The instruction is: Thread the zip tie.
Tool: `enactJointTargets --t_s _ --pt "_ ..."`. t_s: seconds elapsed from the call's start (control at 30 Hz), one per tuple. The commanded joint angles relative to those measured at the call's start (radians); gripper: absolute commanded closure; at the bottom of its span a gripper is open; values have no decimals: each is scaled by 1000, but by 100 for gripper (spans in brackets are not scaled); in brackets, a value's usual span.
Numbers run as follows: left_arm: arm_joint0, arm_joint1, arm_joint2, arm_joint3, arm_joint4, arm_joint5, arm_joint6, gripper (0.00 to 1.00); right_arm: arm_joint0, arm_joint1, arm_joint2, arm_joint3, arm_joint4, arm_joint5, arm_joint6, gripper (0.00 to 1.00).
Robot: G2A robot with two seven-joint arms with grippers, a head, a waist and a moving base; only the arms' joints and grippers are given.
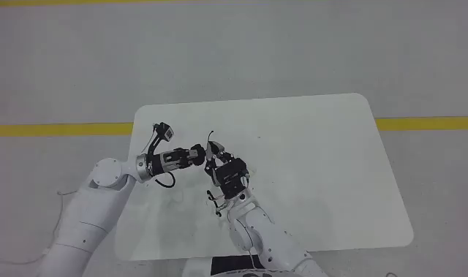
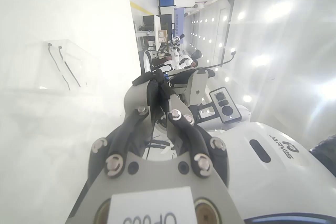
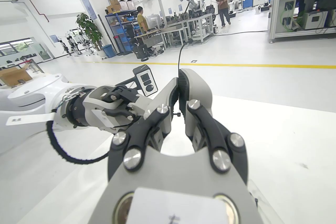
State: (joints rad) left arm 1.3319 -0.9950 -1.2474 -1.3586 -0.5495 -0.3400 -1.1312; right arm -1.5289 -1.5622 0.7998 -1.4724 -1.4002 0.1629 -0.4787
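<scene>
As the right gripper [image 3: 179, 83] pinched its jaws shut on the thin black zip tie [image 3: 179, 57], the strap stood up beyond their tips. Just beside them, the left gripper [image 2: 155, 83] had its jaws closed on another black tie's head. Farther past the left jaws, a clear tray [image 2: 86, 57] held two spare ties [image 2: 63, 62] on the table [image 1: 329, 167].

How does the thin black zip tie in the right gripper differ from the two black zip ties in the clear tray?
The thin black zip tie in the right gripper stands upright; the two black zip ties in the clear plastic tray lie flat, side by side. The first is clamped by the shut gripper; the two lie loose, untouched. All are thin and black.
</scene>
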Motion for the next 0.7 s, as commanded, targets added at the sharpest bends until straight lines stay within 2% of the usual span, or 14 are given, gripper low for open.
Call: enactJointTargets --t_s 0.0,0.67 --pt "0 0 0 0 0 0 0 100 -1 0 1 -1 -1 -1 0 100" --pt "0 0 0 0 0 0 0 100 0 -1 1 0 -1 -3 0 100"
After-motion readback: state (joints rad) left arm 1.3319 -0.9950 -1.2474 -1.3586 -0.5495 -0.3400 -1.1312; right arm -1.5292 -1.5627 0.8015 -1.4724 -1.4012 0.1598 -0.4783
